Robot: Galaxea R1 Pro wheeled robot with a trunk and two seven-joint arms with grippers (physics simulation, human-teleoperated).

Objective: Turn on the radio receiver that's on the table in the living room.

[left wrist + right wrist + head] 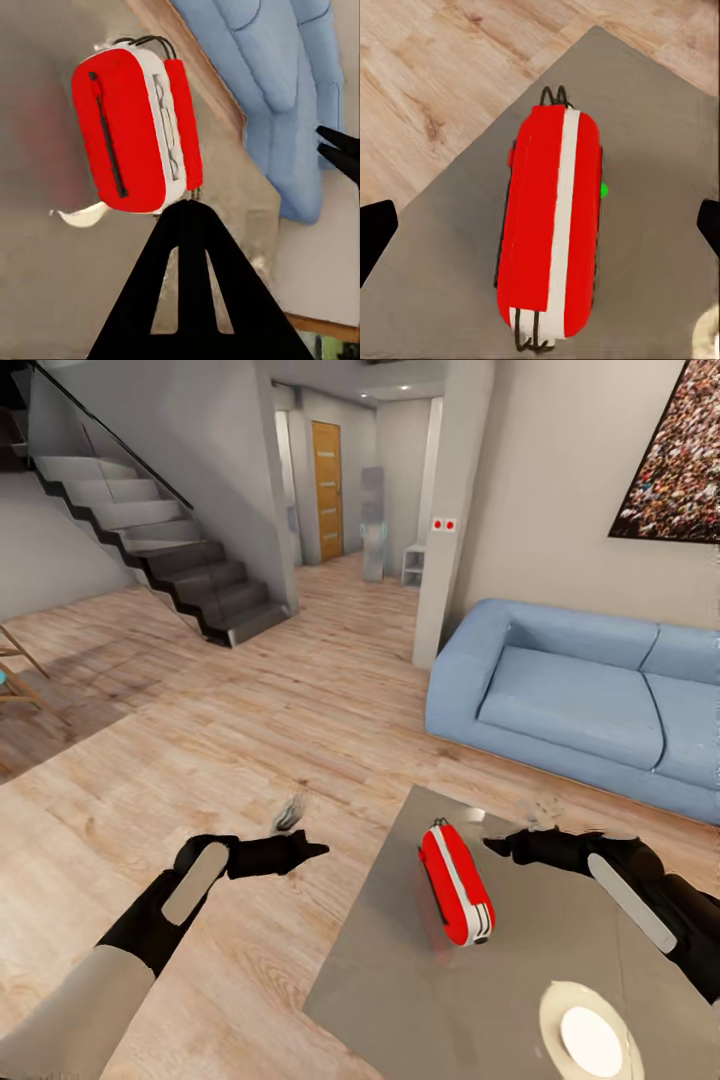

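At the head view's left the left gripper hangs over the wood plank floor, its fingers drawn together to a point and clasping nothing; in the left wrist view the same fingers meet at their tips, pointing at the radio receiver. To the right of that gripper lies the low table with its glossy grey-beige top, and on it the radio receiver — red with a white band, lying lengthwise, between the two grippers and nearer the right one. The right gripper hovers just beside the radio's far end, over the table; in the right wrist view its fingertips stand wide apart at either side with the radio receiver between and below them, untouched, a small green light showing on its side. Beyond the right gripper stands a pale-blue sofa, and nearer the robot a white plate sits on the table.
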